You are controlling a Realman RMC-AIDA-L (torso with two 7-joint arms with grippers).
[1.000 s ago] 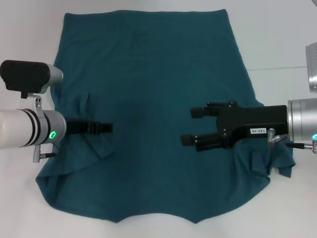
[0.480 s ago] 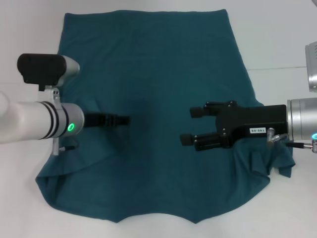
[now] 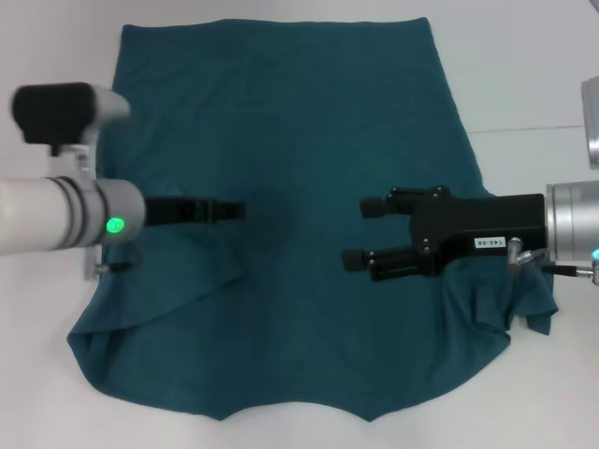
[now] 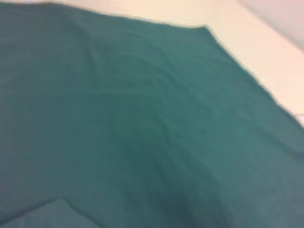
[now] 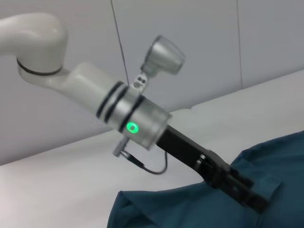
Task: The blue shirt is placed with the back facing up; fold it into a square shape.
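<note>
The blue shirt (image 3: 290, 112) lies spread plain side up over the white table and fills the left wrist view (image 4: 142, 123). My left gripper (image 3: 234, 210) reaches in from the left over the shirt's left-middle. Its fingers are open, and a flap of the shirt's left side (image 3: 201, 271) is drawn inward beneath it. The right wrist view shows this gripper (image 5: 249, 194) low at the cloth (image 5: 190, 209). My right gripper (image 3: 365, 234) hovers open over the shirt's right-middle with nothing between its fingers. The right sleeve (image 3: 510, 309) lies bunched under that arm.
Bare white table (image 3: 533, 65) borders the shirt on the right and far side. A silver metal part (image 3: 591, 122) shows at the right edge. The shirt's near hem (image 3: 290, 412) lies close to the table's front.
My left gripper has moved right toward the shirt's centre and slightly away from me, and the folded flap of the left side has followed it inward. The right gripper has barely moved.
</note>
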